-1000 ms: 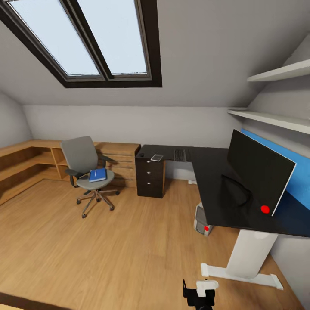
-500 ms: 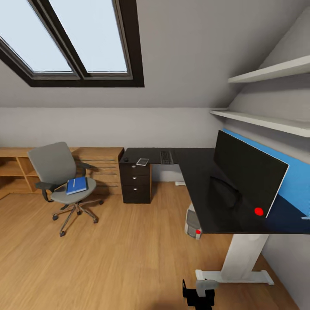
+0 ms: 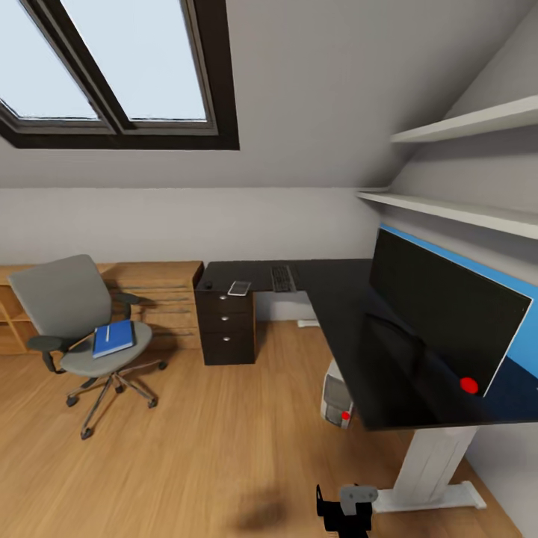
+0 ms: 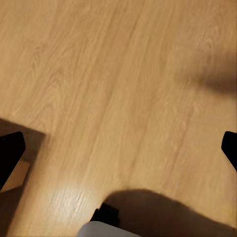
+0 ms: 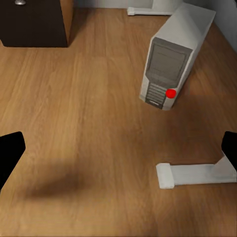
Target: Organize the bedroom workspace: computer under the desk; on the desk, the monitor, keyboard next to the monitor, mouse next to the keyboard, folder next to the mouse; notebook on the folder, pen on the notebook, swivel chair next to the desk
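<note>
Both grippers, left (image 4: 118,148) and right (image 5: 118,148), were spread, empty. Folder (image 3: 113,338) on swivel chair (image 3: 67,314) appeared light, stiff; pinch an overhanging edge.

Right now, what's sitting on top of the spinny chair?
A blue folder lies on the swivel chair seat, a thin white pen on it. Whatever the folder covers is hidden.

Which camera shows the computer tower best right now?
The right wrist view: the computer stands close, its whole front panel and red button plain. The head view shows it small, half tucked under the desk. The left wrist view gives bare floor.
</note>
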`<state>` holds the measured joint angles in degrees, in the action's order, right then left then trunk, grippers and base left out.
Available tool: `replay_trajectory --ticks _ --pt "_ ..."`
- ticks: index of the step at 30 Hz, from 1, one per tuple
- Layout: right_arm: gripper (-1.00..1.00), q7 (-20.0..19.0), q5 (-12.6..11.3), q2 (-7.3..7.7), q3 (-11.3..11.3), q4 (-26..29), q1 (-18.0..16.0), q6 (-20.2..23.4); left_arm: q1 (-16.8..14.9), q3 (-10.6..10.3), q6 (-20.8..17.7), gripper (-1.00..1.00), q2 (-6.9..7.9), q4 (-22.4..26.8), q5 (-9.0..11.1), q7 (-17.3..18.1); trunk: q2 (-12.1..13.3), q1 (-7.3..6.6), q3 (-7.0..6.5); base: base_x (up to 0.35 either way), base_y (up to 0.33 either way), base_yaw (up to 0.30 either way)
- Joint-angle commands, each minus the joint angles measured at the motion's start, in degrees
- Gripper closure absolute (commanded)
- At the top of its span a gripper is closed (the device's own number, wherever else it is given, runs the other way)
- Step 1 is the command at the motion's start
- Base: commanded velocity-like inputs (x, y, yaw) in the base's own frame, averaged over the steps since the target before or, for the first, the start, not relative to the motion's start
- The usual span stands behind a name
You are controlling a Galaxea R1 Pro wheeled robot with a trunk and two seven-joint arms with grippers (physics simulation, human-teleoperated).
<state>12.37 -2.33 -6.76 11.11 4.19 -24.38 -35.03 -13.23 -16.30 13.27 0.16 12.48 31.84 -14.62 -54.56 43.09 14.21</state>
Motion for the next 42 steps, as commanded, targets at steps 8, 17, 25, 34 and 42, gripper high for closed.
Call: replay_trajectory --ticks 8,17,25,34,42 --pt "-1.0 0.4 -0.2 0.01 0.5 -0.1 -0.1 -0.1 0.0 -0.4 0.2 -1.0 0.02 0.0 0.4 -0.3 0.0 0.04 0.07 0.309 0.196 -0.001" --pt "-1.0 0.4 -0.2 0.11 0.4 -0.1 -0.1 -0.1 0.0 -0.4 0.2 -1.0 0.02 0.0 0.4 -0.3 0.0 0.04 0.07 0.3 0.221 0.0" --pt "-1.0 0.4 -0.1 0.16 0.5 -0.1 -0.1 0.0 0.0 -0.5 0.2 -1.0 0.02 0.0 0.4 -0.3 0.0 0.04 0.07 0.303 0.201 0.0" --pt "-1.0 0.4 -0.1 0.27 0.4 -0.2 -0.1 0.2 0.0 -0.5 0.2 -1.0 -0.02 0.0 0.4 -0.3 0.0 0.04 0.07 0.321 0.105 0.0" --pt "-1.0 0.4 -0.1 0.16 0.5 -0.2 -0.1 0.0 0.0 -0.4 0.2 -1.0 -0.39 -0.1 0.4 -0.3 0.0 0.04 0.07 0.332 -0.022 0.0"
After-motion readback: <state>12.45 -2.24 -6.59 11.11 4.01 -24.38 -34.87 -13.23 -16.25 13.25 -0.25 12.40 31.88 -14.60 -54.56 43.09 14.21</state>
